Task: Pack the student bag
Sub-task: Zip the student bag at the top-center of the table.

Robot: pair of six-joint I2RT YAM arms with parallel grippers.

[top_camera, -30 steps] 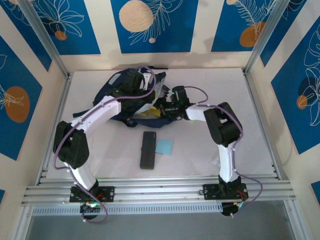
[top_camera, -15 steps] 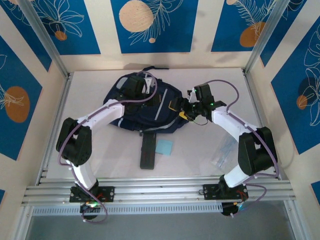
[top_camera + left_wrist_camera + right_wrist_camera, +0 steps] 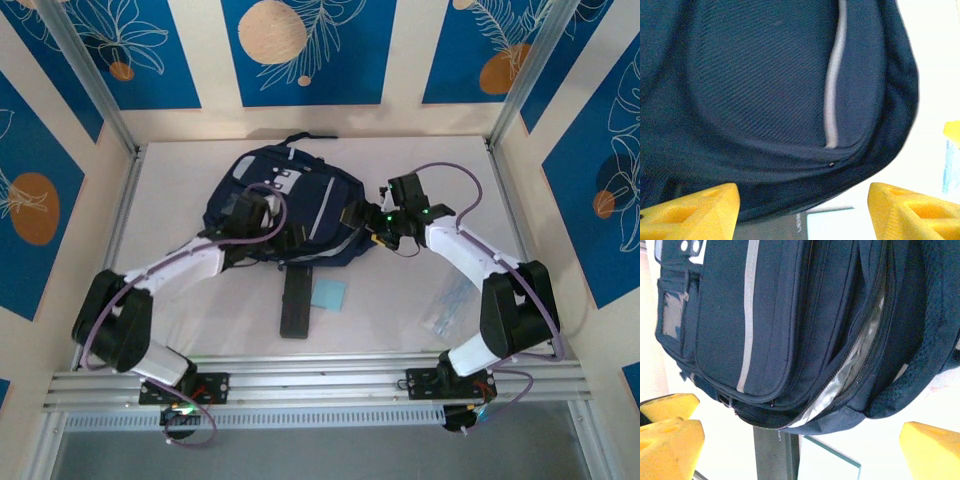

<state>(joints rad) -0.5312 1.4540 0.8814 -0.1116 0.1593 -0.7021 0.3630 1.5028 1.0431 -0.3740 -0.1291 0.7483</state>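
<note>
Student bag (image 3: 780, 325) lies flat, zipper (image 3: 826, 371) gaping on silvery lining (image 3: 858, 354); left claw (image 3: 802, 212) and right claw (image 3: 802, 442) spread wide.

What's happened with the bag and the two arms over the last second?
The student bag, bunched up a second ago, now lies flat. The left gripper opened and drew back toward the near edge; the right gripper opened and swung out to the bag's right side. The black case and blue card stayed put.
</note>
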